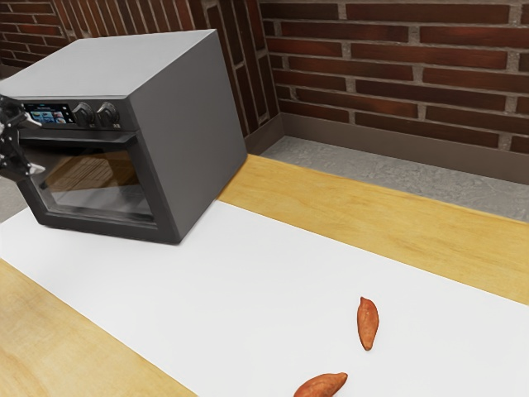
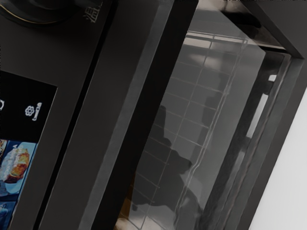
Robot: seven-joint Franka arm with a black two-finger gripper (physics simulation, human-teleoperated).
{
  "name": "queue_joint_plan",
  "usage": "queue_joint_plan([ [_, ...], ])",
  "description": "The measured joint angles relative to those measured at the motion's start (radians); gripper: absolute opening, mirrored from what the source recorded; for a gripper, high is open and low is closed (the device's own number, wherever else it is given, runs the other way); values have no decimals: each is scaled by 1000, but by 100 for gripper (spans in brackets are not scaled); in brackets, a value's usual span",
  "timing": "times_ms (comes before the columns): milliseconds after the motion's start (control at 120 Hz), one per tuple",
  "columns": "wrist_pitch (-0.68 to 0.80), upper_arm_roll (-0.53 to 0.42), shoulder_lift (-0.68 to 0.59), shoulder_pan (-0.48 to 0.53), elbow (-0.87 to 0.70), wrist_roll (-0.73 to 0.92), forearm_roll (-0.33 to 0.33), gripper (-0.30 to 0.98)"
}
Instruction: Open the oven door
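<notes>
The grey oven (image 1: 192, 124) stands at the exterior view's left, its door (image 1: 99, 228) looking shut, with a dark handle (image 1: 95, 141) along the top. At that view's left edge, my gripper (image 1: 34, 147) is at the handle's far left end. Its fingers are spread open, one tip higher than the handle and the other lower. Whether either touches the handle I cannot tell. From close up, the wrist view has the handle bar (image 2: 139, 110) running diagonally beside the door's glass (image 2: 192, 129), where a rack shows through.
Two knobs (image 1: 107, 114) and a lit display (image 2: 13, 165) sit on the panel above the door. Two sweet potatoes (image 1: 368, 323) lie on the white strip (image 1: 248, 289) across the wooden table (image 1: 347, 213). A brick wall (image 1: 397, 70) rises behind.
</notes>
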Motion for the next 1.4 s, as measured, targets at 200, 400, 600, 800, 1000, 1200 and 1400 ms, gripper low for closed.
queue_joint_plan([
  [200,25,8,0,-28,0,36,-1,69],
  [400,50,30,0,-53,-5,62,5,69],
  [600,59,95,0,-110,-4,80,9,69],
  [800,59,97,1,-111,-23,92,9,69],
  [1000,58,52,6,-74,-91,100,-7,70],
  [1200,-94,-876,-690,788,-764,18,261,68],
  [1400,-616,-1313,107,811,459,-260,-38,68],
])
